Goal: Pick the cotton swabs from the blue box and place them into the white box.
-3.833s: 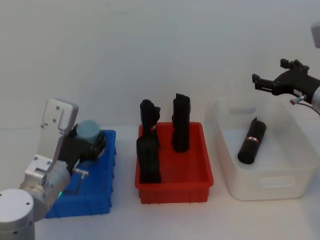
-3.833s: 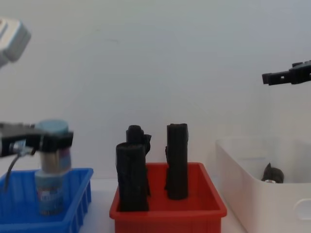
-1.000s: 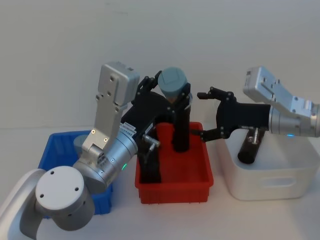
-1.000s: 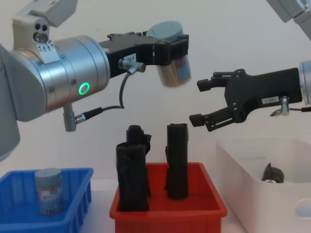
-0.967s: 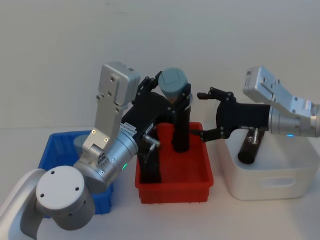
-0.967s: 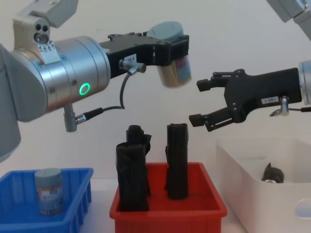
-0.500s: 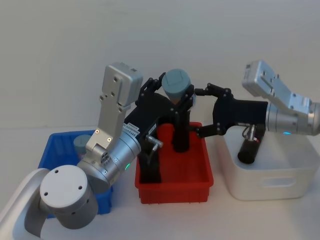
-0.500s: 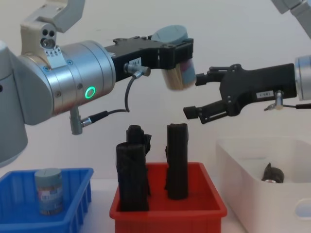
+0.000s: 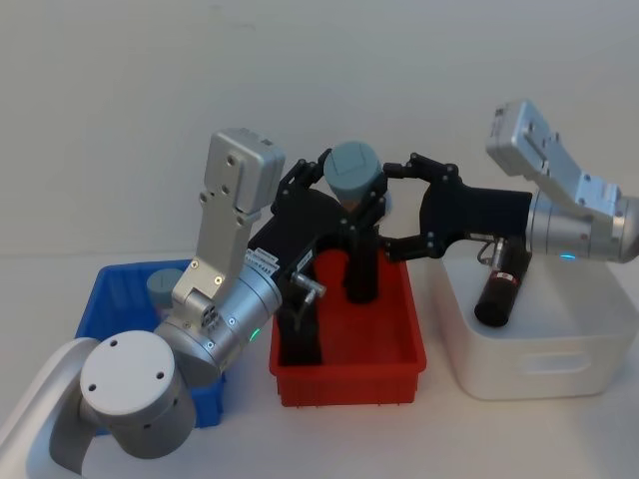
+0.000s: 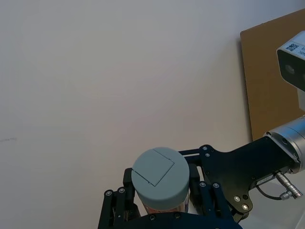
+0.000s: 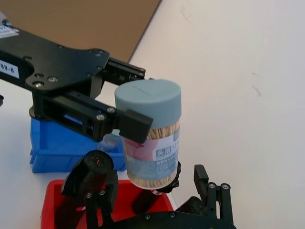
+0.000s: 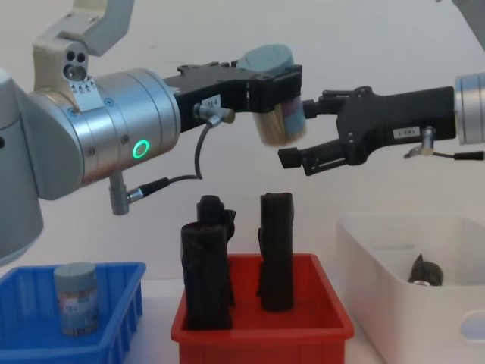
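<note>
Cotton swabs occupy two places. One jar (image 12: 75, 297) stands upright in the blue box (image 12: 114, 317) at the far left, untouched. The second jar (image 12: 276, 95) is held in the air above the red tray (image 12: 261, 331), tilted, lid up and base leaning toward my right side.

My left gripper (image 12: 274, 82) holds this jar; its fingers are clamped on the jar's upper body, just below the grey-blue lid. In the right wrist view the jar (image 11: 151, 136) shows its label and beige sticks below the left fingers (image 11: 133, 125), so the lower half is free.

My right gripper (image 12: 303, 133) sits immediately to the right of the jar, fingers spread wide. The upper finger reaches level with the jar's body, below the lid, and the lower finger passes under the base, so the jar lies between or just in front of them. I cannot tell whether either finger touches it yet.

The step in hand appears to be a transfer from left to right, with the white box (image 12: 394, 299) farther right as the destination. It already contains one black rolled bundle (image 9: 496, 289).

Risks from this position:
- If the left fingers release before the right fingers have closed, the jar falls into the red tray among the black rolls (image 12: 206, 265).
- The tilt means the right fingers may close on a slanted, smooth wall and let it slip or rotate.
- The two grippers stand very near each other; a small misalignment could bring finger against finger.
</note>
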{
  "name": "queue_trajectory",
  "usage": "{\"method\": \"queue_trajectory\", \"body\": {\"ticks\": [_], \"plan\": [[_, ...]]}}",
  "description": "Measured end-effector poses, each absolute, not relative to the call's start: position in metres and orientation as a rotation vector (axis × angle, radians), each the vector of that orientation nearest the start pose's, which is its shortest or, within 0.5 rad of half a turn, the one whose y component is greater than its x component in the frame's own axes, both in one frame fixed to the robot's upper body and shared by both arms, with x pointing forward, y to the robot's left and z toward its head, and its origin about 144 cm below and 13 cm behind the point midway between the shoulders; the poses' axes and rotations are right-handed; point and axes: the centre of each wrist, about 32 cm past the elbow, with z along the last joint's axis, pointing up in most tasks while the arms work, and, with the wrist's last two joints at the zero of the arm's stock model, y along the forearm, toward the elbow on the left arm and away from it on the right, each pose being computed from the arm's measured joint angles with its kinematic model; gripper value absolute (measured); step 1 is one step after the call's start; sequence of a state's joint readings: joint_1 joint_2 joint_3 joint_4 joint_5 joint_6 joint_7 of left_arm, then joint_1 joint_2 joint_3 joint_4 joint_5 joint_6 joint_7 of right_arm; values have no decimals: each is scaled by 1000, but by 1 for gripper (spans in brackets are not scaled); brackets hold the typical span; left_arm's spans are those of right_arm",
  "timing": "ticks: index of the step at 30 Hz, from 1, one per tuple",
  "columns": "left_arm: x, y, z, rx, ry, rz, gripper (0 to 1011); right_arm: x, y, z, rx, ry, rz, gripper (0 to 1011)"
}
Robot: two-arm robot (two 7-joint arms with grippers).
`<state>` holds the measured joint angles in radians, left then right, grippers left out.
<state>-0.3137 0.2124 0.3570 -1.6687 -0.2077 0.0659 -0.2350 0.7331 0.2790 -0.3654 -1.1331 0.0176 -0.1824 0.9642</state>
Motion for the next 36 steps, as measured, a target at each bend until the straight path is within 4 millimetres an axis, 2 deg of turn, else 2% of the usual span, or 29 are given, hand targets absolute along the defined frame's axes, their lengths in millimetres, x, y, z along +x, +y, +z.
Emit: {"method": "queue_trajectory", "body": {"ticks": [36], "plan": [[516, 170, 1263, -107, -247, 960, 671, 640, -232, 1302, -273, -528, -418, 1002]]}}
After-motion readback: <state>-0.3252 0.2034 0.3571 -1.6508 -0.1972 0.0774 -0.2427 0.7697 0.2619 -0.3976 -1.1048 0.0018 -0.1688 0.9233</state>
